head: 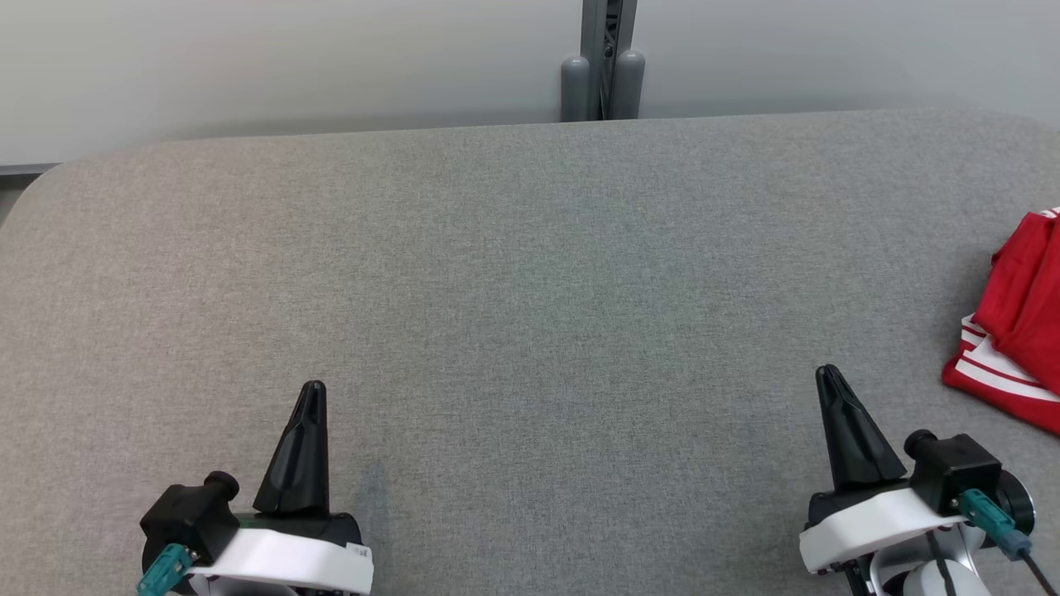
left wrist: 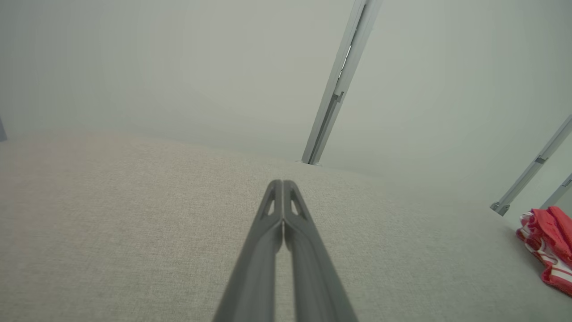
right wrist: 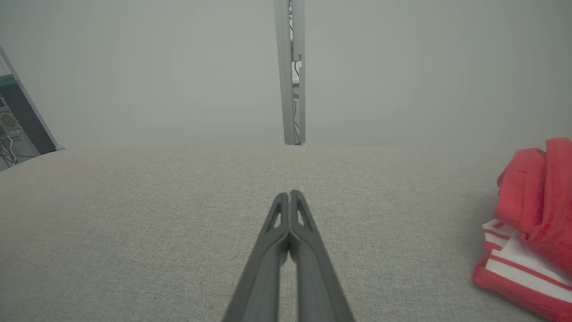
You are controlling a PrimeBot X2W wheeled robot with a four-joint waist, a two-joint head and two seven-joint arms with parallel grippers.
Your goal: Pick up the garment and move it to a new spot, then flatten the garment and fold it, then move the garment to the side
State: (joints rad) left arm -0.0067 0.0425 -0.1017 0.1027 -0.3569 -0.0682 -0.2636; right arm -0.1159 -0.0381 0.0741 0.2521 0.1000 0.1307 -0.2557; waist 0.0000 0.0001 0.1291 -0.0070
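Grey fabric-topped table (head: pixel 530 273) with a rounded far left corner, a pale wall behind it and a grey upright post (head: pixel 602 66) at the far edge.

- Left tool (head: pixel 313 391): near left of the table. Fingers pressed together along their tips, gripping nothing. The left wrist view (left wrist: pixel 283 185) shows the tips meeting above bare fabric.
- Right tool (head: pixel 828 377): near right. Closed and empty, tips together in the right wrist view (right wrist: pixel 289 197).
- Garment (head: pixel 1023 331): red, folded in layers, lying on the table's right side near the right tool but apart from it. Partly cut off by the picture edge. The visible part runs near-to-far, with a white-striped band at the near, lower end. Full long axis cannot be told.
- Left wrist view: the garment (left wrist: pixel 549 246) at far right and two further slanted posts (left wrist: pixel 532 170).
- Right wrist view: the garment (right wrist: pixel 532 223) closer, stripes plain, and dark equipment (right wrist: pixel 13 116) beyond the table's left end.
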